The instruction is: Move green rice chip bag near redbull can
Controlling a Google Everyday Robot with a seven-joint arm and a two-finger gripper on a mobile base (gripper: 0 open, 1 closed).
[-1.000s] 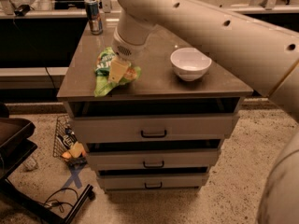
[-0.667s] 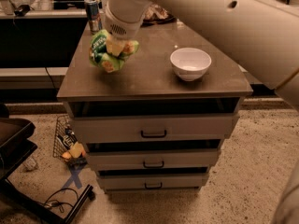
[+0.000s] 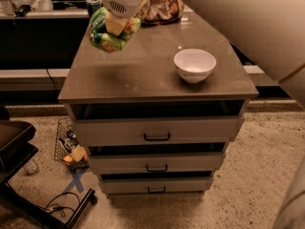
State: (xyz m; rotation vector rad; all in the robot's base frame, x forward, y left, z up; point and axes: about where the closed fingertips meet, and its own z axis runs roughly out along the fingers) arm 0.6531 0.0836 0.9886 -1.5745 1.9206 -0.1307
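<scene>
Moved since a second ago: green rice chip bag [image 3: 110, 36], gone from the near-left part of the cabinet top [image 3: 143, 75] to the far-left corner, about 11 o'clock. Its shadow lies on the bare top beneath, so it hangs clear of the surface.

Item, floor, 8 o'clock of the cabinet: wire basket [image 3: 66, 144] of oddments. No part in this job.

Item, far-left corner: redbull can [image 3: 93, 5], upright, partly hidden behind the bag.

Item, just right of the can: gripper [image 3: 117, 25], reaching down from above, fingers pinched together on the bag's middle. Held high, I judge, so the bag clears the top and does not knock the can over.

Bag, condition: crumpled around the grip. Long axis runs roughly 9 to 3 o'clock, both ends drooping.

Item, far edge, 1 o'clock: brown snack bag [image 3: 162, 6], standing upright.

Item, 3 o'clock: white bowl [image 3: 194, 65], upright, well apart from the bag.

Remaining, by my reckoning: lower the bag beside the can and let go.
</scene>
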